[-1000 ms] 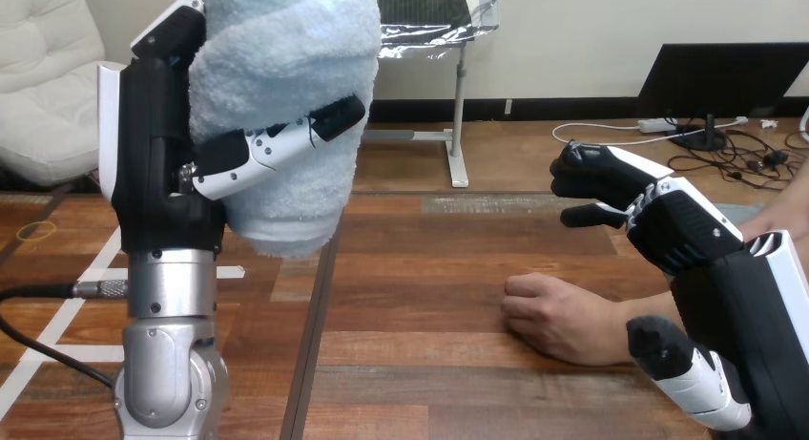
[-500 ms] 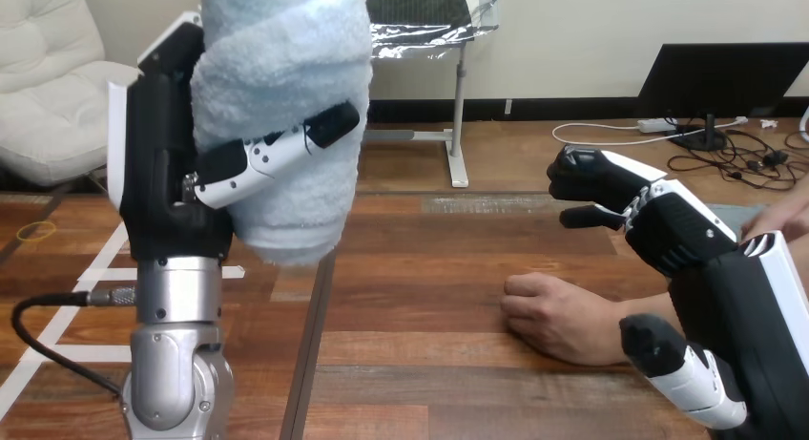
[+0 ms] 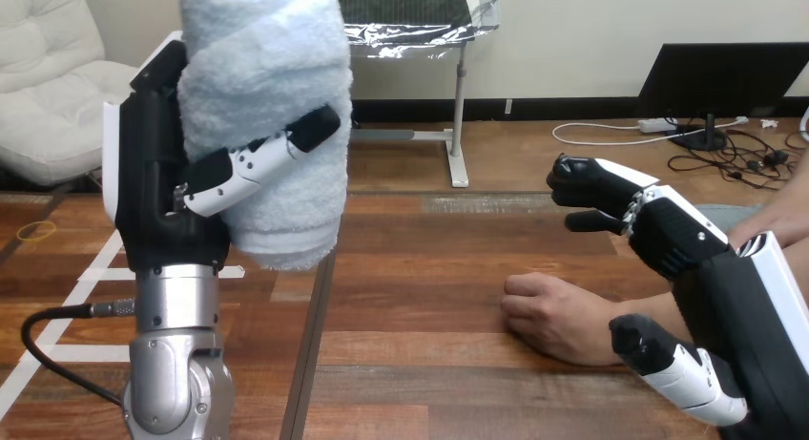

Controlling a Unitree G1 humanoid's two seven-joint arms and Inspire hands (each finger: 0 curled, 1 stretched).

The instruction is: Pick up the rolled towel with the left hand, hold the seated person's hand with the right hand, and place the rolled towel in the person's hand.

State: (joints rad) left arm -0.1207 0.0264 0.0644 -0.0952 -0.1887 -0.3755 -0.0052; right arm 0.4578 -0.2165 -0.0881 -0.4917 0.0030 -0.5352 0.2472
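- The robot's black-and-white left hand (image 3: 162, 201) is clenched round the light blue terry rolled towel (image 3: 262, 106), thumb wrapped across its front and fingers behind it. The roll stands nearly upright, high above the brown planked wooden table (image 3: 420, 268) and well to the left of the person's hand (image 3: 558, 316).
- Over the last second that arm has drifted a little further left, so the rolled towel is now slightly farther from the person's hand, not nearer. The background is unchanged, so this is the arm moving and not the camera.
- The black-and-white right hand (image 3: 677, 240) has crept a touch toward the person's hand. Its fingers reach out above and beyond the wrist, and its thumb (image 3: 668, 364) lies on the near side of the wrist. It is spread and grasps nothing; I see no finger closed on the wrist.
- What this means, as I judge it: the pick-up is done, the hold on the person's hand is only being lined up, and the hand-over has not started. The left arm must swing back to the right and come down before the towel can be delivered.
- As for what receives the towel, the only holder here is the person's hand. It rests on the table as a loose fist, knuckles up, with nothing visible in it, and it would need to turn over and unfold to take the roll.
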